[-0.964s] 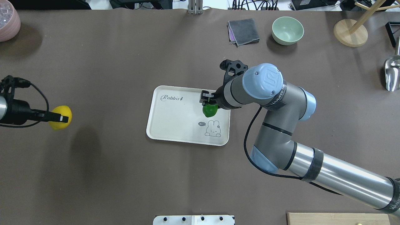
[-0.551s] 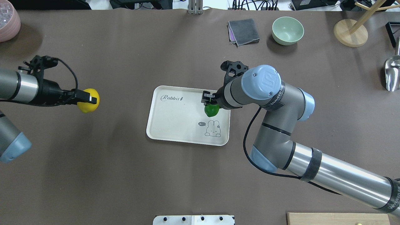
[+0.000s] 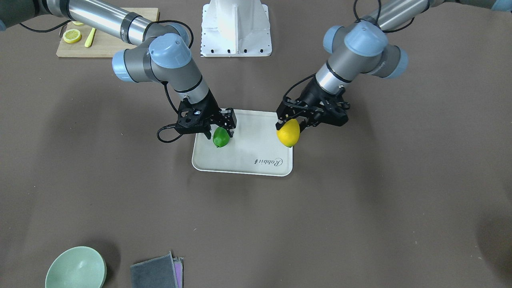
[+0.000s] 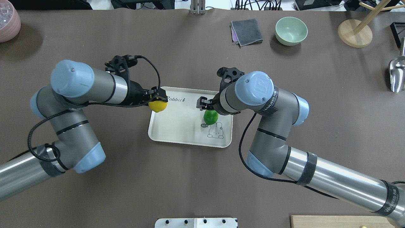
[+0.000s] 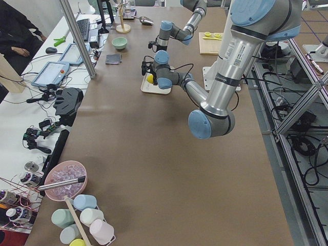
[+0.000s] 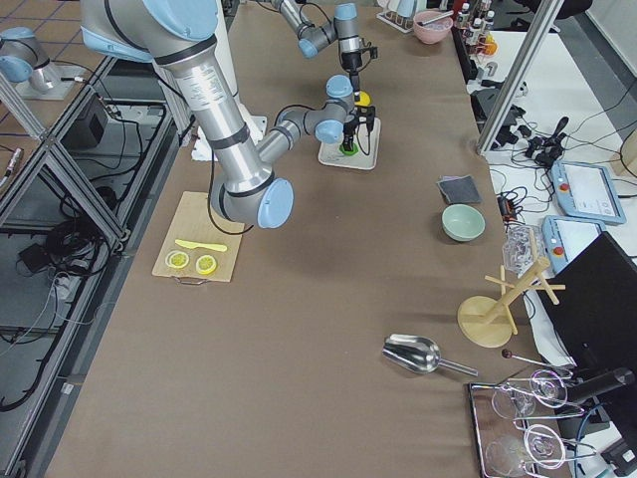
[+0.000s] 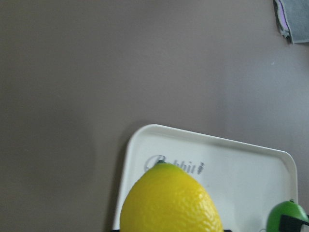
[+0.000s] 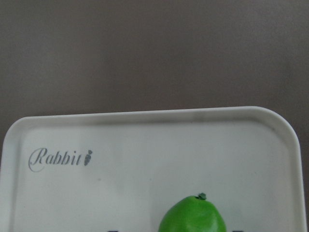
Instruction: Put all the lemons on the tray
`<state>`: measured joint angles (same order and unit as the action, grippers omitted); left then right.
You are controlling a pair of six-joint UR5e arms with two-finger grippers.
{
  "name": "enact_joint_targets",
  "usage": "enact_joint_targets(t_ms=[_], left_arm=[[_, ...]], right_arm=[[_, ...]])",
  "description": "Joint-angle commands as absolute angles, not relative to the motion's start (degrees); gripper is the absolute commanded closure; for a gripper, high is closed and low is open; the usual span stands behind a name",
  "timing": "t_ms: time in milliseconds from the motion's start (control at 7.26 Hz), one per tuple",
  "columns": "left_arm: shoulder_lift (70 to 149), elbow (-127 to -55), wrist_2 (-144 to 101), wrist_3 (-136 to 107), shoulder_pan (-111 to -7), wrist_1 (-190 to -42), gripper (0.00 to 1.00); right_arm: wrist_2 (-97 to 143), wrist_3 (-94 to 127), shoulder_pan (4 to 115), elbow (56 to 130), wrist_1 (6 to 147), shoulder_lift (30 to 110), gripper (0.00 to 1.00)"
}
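The cream tray lies mid-table; it also shows in the front view. My left gripper is shut on the yellow lemon and holds it above the tray's left edge, near the "Rabbit" script; the lemon fills the bottom of the left wrist view. The green lemon rests on the tray by the rabbit drawing. My right gripper stands over it, fingers either side with a gap in the right wrist view, where the lemon sits low and centred.
A green bowl and a folded grey cloth lie at the back right. A wooden stand and a metal scoop are far right. A cutting board with lemon slices sits near the robot's base.
My left arm has carried the yellow lemon rightward from the table's far left to the tray's left edge. My right gripper has come down slightly, and the green lemon sits on the tray.
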<state>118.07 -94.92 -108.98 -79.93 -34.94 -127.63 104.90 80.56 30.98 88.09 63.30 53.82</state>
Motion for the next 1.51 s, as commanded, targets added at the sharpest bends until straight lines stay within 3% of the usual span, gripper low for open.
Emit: enact_joint_targets(t_ms=[0,275,413,551,1101,1377], left_arm=[[121.5,-92.3,-102.9,-80.7,-30.0,-125.3,1.00],[122.3,-89.3,-98.5,-80.5,-26.8,-125.4,1.00],[122.4,-89.5,-98.6,-80.2,-26.8,-125.3,0.47],[122.5,-90.4,-98.7,-80.1,-27.2,-125.2,0.03],[120.7,-98.9,-100.9,-64.4,-36.9,-111.3,0.02],[114.6,-103.5,-100.5,-48.6,-40.9,-105.2,0.02]], right_arm=[[106.6,80.1,34.0,88.2,63.5,53.3,0.00],[114.2,78.8,39.0,88.6,63.5,53.6,0.00],[116.7,77.4,41.4,88.6,63.6,54.1,0.00],[118.6,75.4,43.6,88.4,63.7,54.7,0.00],[122.1,52.3,51.4,93.3,69.5,61.9,0.00],[121.9,39.7,55.6,95.9,68.9,68.9,0.00]])
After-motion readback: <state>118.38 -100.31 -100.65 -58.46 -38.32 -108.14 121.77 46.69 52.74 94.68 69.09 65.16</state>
